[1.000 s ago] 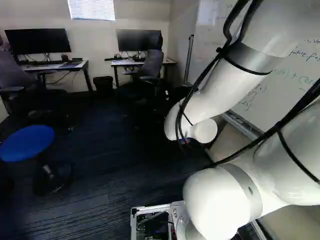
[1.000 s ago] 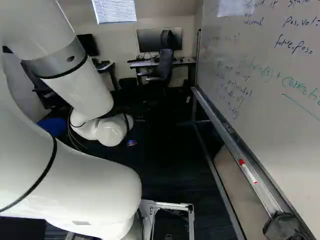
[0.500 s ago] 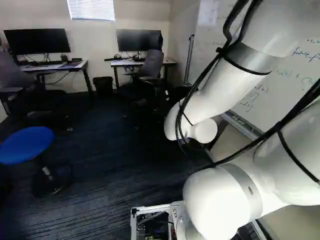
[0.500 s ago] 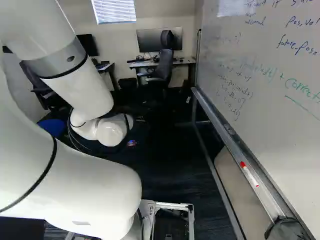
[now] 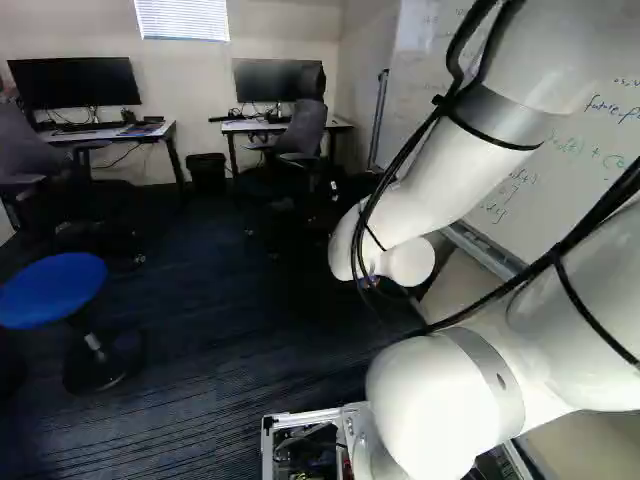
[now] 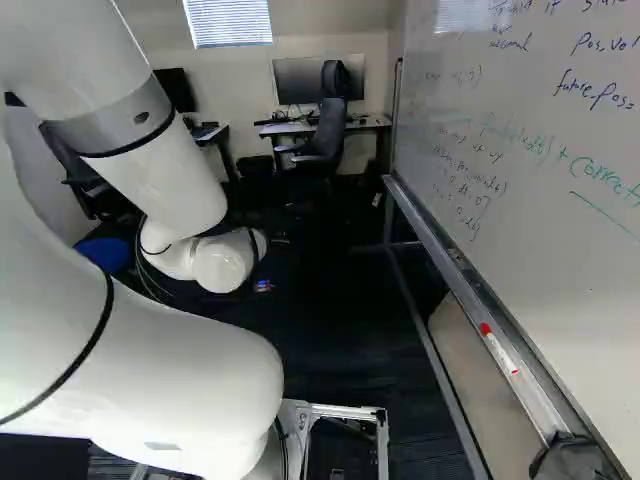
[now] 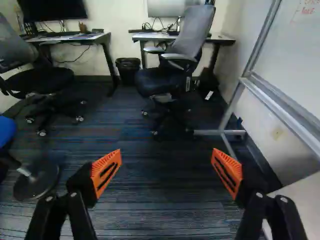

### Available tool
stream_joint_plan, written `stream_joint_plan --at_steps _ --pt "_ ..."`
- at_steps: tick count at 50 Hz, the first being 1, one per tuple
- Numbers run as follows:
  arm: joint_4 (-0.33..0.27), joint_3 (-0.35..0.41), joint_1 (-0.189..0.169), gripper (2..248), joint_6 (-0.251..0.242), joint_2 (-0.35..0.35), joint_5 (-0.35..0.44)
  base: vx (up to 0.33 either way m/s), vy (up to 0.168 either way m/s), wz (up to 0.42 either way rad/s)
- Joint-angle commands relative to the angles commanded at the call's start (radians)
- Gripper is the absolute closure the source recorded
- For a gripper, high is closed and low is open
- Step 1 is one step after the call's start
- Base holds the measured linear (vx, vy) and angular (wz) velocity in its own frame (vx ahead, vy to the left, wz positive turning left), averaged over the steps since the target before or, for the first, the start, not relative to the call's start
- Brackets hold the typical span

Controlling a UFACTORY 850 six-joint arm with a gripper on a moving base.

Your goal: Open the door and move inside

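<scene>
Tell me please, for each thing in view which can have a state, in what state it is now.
Hand: open, nothing between fingers.
Left desk's monitor: screen dark.
Window blind: lowered.
Whiteboard: written on.
Marker: lying on whiteboard's ledge.
Blue stool: upright, unoccupied.
Chair by right desk: upright, unoccupied.
Waste bin: upright.

Blue stool [image 5: 54, 289], whiteboard [image 6: 520, 150], office chair [image 7: 172, 65], desks. Blue stool [image 5: 54, 289] and whiteboard [image 6: 520, 260], mesh-backed chair [image 7: 192, 32] by desk [image 7: 222, 38].
</scene>
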Motion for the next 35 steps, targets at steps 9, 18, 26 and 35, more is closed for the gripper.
stream_joint_plan --at_steps 9,18,26,35 --pt "0.004 0.005 -0.013 3 0.0 0.001 0.009 0.0 0.0 0.0" --pt "0.01 0.013 -0.036 3 0.0 0.002 0.024 0.0 0.0 0.0" --pt "0.017 0.023 -0.063 3 0.0 0.003 0.041 0.0 0.0 0.0" --pt "0.025 0.033 -0.09 3 0.0 0.004 0.059 0.0 0.0 0.0"
